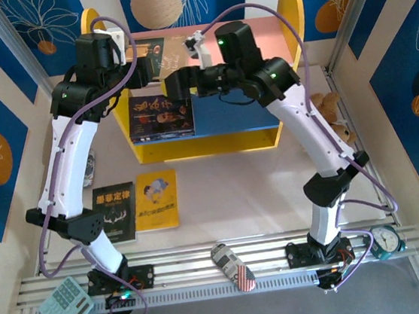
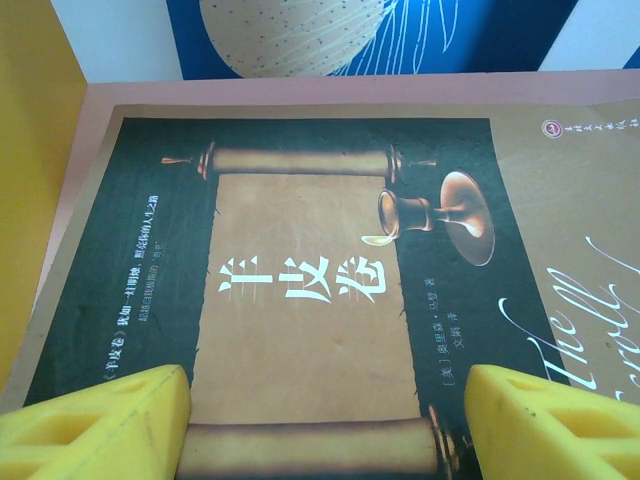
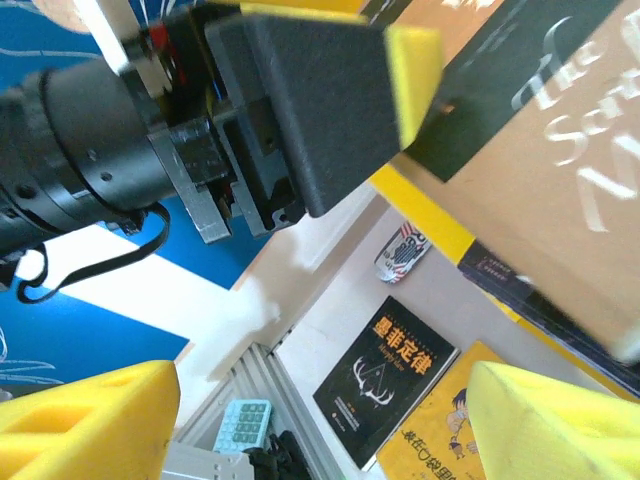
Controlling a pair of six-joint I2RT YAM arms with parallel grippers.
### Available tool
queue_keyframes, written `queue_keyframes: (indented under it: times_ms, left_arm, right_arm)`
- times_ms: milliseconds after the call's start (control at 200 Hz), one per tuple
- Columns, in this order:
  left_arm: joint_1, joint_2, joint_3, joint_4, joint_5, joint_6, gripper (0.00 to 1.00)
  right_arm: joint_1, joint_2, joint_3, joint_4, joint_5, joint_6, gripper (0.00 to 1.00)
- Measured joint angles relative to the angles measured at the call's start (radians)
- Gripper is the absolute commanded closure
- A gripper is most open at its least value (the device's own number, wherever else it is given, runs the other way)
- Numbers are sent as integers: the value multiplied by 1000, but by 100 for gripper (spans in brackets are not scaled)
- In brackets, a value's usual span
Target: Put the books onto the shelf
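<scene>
Book (image 2: pixel 300 290) below left gripper (image 2: pixel 325 425) w/ jaws wide, empty

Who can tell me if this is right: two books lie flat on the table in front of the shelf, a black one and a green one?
Not quite: the second book is yellow, not green. The top external view shows the black book and the yellow book lying flat on the table in front of the shelf.
</scene>
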Motion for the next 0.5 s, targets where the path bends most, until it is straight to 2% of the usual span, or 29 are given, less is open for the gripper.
queue_keyframes:
  times_ms: [210, 500]
  left_arm:
    - [0, -2, -3, 4, 2, 0, 27]
    - [0, -8, -13, 8, 4, 0, 28]
  right_arm:
    - [-64, -61, -51, 30, -32, 24, 24]
    - [-98, -61, -145, 76, -79, 84, 24]
